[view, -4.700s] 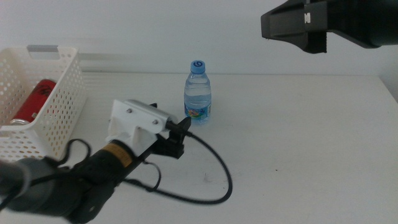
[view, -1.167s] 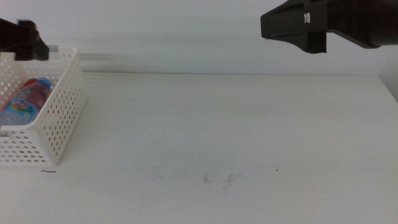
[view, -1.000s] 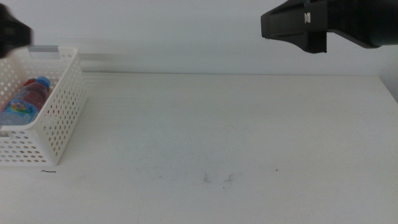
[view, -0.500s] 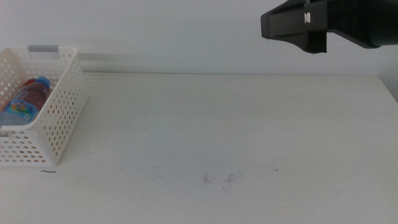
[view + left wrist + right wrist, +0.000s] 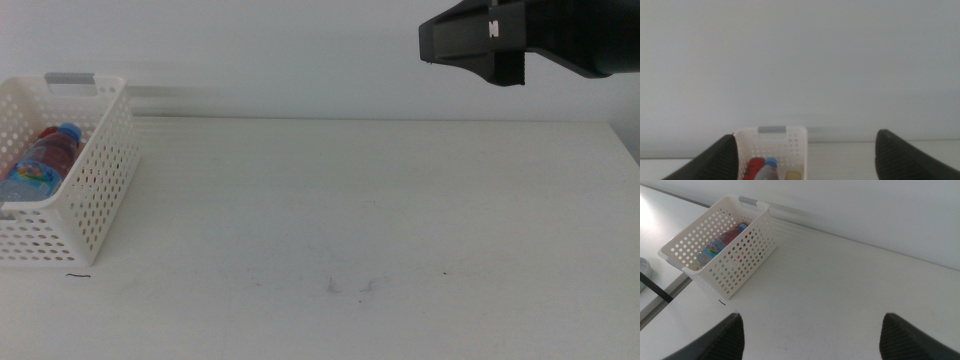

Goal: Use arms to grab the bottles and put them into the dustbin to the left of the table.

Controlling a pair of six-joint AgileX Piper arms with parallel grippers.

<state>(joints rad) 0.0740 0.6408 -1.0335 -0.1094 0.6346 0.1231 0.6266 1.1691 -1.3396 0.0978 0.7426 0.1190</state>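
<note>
— Lying inside the dustbin (image 5: pixel 95 190), are all the bottles there?
— The water bottle (image 5: pixel 38 168) lies on its side in it, blue cap toward the far wall, with the red can (image 5: pixel 48 134) just behind it. From the left wrist view a bit of the yellow tea bottle (image 5: pixel 793 175) shows beside them in the same dustbin.
— Where does the dustbin stand?
— At the left end of the white table (image 5: pixel 380 210), its grey handle strip (image 5: pixel 72 78) on the far rim, perforated walls upright.
— And the tabletop?
— Wide, flat, white, with a few faint dark marks (image 5: pixel 350 286) near the front and a short dark line by the dustbin's near corner. A plain pale wall rises behind it.
— The arms?
— The right arm (image 5: pixel 520 38) hangs high at the upper right of the middle view. The right gripper (image 5: pixel 810 330) has its jaws spread wide, holding nothing, above the table. The left gripper (image 5: pixel 805 155) is likewise wide apart and empty, raised, pointing nearly level at the wall, the dustbin low in its view.
</note>
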